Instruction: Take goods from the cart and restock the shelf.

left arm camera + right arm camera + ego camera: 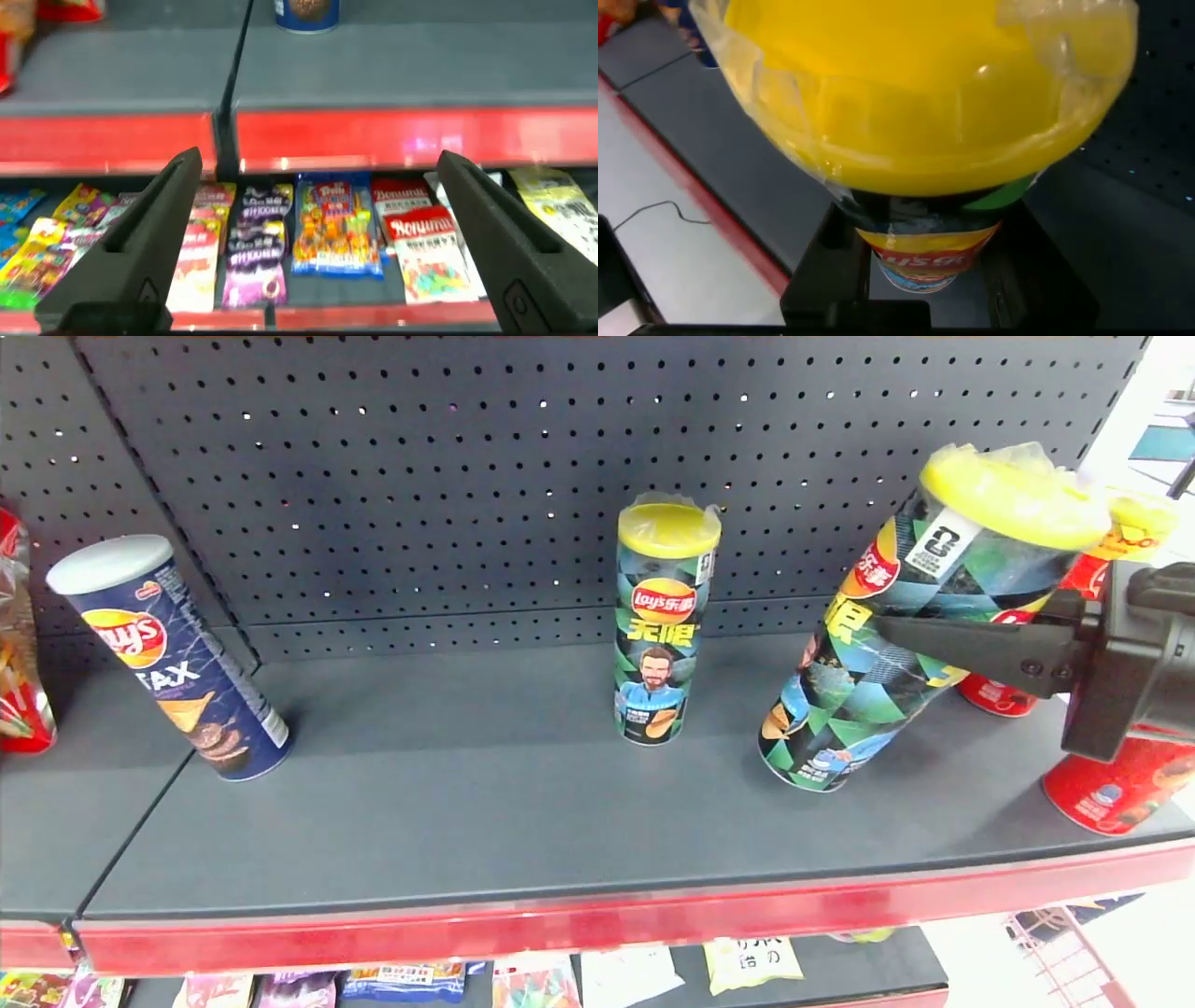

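The upright can (pixel 665 616), yellow-lidded and green-patterned, stood mid-board on the shelf (pixel 467 803) and serves as the reference point.

To its right, near but apart from it, the right gripper (pixel 920 649) was clamped on a second can (pixel 868 709) of the same pattern. One dark finger (pixel 971 649) lay across the body below the lid. That can leaned with its lid away from the upright can. Its base was at or just above the board, and contact could not be confirmed. The right wrist view looked down on its yellow lid (pixel 924 93).

Beyond it, farther right of the upright can, stood two red cans (pixel 1111 793).

Well to the left of the upright can stood a blue can (pixel 168 653) with a white lid.

The left gripper (pixel 318 247) was below the level of the upright can, in front of the red shelf edge (pixel 402 135). Its fingers (pixel 140 252) were spread wide with nothing between them, facing snack packets (pixel 336 224) on the tier beneath.
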